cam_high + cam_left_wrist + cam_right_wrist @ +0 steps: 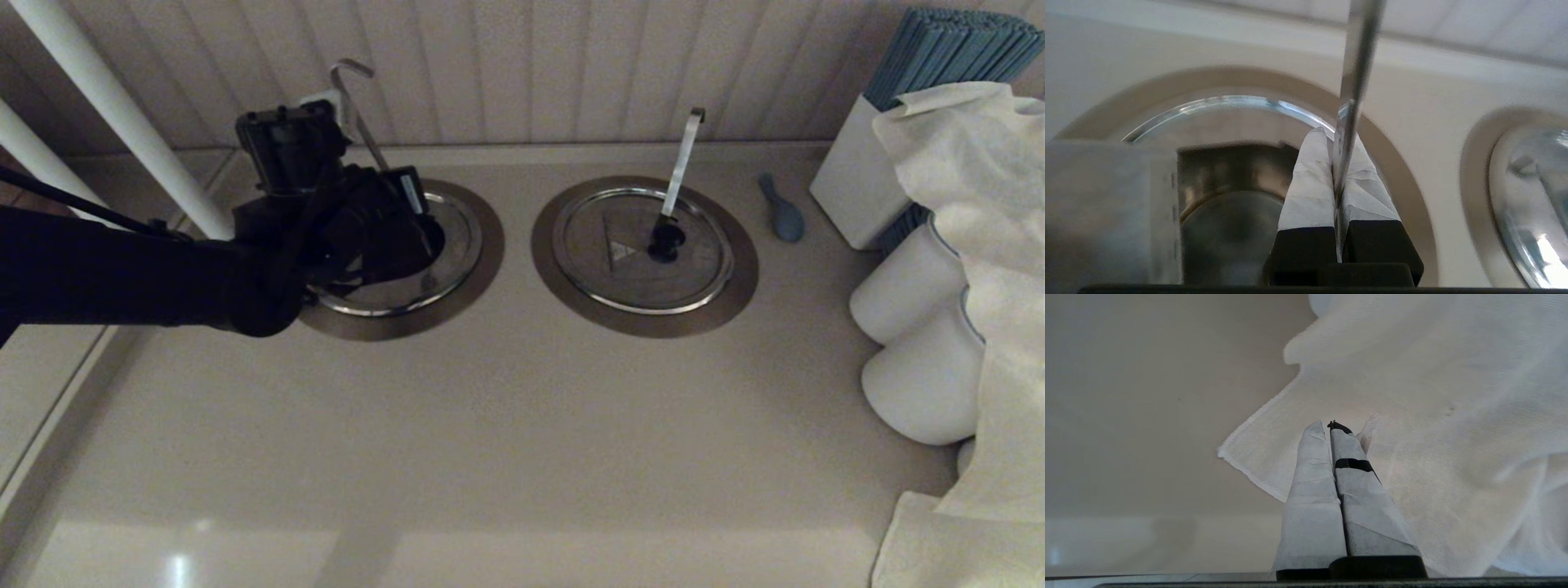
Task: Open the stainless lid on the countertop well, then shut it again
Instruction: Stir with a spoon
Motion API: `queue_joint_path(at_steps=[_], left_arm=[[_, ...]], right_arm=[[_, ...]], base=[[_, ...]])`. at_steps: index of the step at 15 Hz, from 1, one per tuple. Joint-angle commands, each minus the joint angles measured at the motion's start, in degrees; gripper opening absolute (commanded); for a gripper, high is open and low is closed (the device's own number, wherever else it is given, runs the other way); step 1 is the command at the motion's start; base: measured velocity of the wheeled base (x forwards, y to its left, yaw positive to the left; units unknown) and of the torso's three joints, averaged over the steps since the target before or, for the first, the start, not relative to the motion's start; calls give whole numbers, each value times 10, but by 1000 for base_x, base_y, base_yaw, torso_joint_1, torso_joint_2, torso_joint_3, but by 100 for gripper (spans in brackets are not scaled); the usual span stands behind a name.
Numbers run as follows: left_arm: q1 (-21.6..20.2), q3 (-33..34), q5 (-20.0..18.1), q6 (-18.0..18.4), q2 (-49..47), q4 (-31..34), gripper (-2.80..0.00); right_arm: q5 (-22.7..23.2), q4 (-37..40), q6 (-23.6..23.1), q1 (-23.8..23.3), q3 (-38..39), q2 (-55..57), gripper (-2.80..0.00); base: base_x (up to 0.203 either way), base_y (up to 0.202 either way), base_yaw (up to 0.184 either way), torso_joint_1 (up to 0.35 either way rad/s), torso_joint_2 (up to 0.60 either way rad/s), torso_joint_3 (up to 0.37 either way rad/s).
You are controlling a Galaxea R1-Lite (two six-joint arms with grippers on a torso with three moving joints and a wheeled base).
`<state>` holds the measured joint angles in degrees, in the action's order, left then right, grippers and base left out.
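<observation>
Head view high over counter (522,425), left wrist view low, close, sharing left well (482,269), right wrist over cloth (1433,416)

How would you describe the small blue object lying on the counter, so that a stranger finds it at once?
On the beige counter, look past the right-hand round steel lid towards the white container of blue sticks. Between them lies a small blue spoon, flat on the counter. It is the only loose blue thing there.
</observation>
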<state>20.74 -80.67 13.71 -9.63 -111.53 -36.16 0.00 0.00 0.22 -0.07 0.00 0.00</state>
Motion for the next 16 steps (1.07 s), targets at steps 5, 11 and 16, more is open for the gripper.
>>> queue_joint_path(at_steps=[5,11,16], left_arm=[[-24,0,4,85,3,34,-280],[-6,-50,40,54,-29,32,-280],[16,-40,35,14,-13,33,-280]], right_arm=[[0,0,0,0,0,0,-280],[0,0,0,0,0,0,-280],[0,0,0,0,0,1,-280]], base=[[0,0,0,0,0,0],[0,0,0,0,0,0],[0,0,0,0,0,0]])
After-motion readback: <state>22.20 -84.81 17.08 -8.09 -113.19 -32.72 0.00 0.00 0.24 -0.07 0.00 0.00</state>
